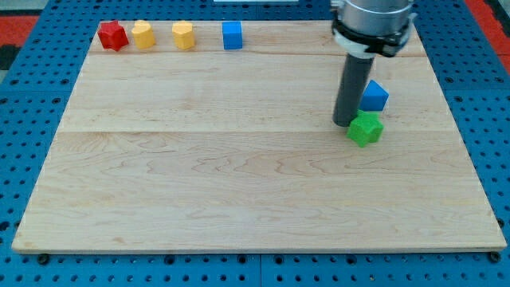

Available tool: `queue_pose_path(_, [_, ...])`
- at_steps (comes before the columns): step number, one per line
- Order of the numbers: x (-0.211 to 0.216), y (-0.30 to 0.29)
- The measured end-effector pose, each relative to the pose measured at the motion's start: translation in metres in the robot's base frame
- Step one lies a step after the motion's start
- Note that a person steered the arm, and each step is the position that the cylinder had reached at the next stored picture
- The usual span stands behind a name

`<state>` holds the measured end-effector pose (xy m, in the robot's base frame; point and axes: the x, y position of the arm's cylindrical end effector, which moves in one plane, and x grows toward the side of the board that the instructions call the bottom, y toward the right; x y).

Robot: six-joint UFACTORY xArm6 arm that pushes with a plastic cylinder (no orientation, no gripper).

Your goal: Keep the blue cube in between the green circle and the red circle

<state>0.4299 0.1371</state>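
My tip [344,123], beside green block [366,128], shape unclear

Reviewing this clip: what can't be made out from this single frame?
- Camera view: my tip stands just left of the green block; contact cannot be told.
- The rod hides the left part of the blue block behind it.
- No green or red circle shows; the red block looks star-like.
- The arm above the rod is cut off by the view's top edge.

two blue blocks [232,35] [374,96], two yellow blocks [143,34] [183,35], one red block [113,36], one green block [366,128]
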Motion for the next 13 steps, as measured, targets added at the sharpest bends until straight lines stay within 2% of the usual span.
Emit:
queue_pose_path(1, [0.001,0.018])
queue_pose_path(3, [-0.037,-0.097])
queue_pose_path(6, [-0.091,-0.076])
queue_pose_path(10, [-0.113,-0.074])
queue_pose_path(13, [-0.222,-0.089])
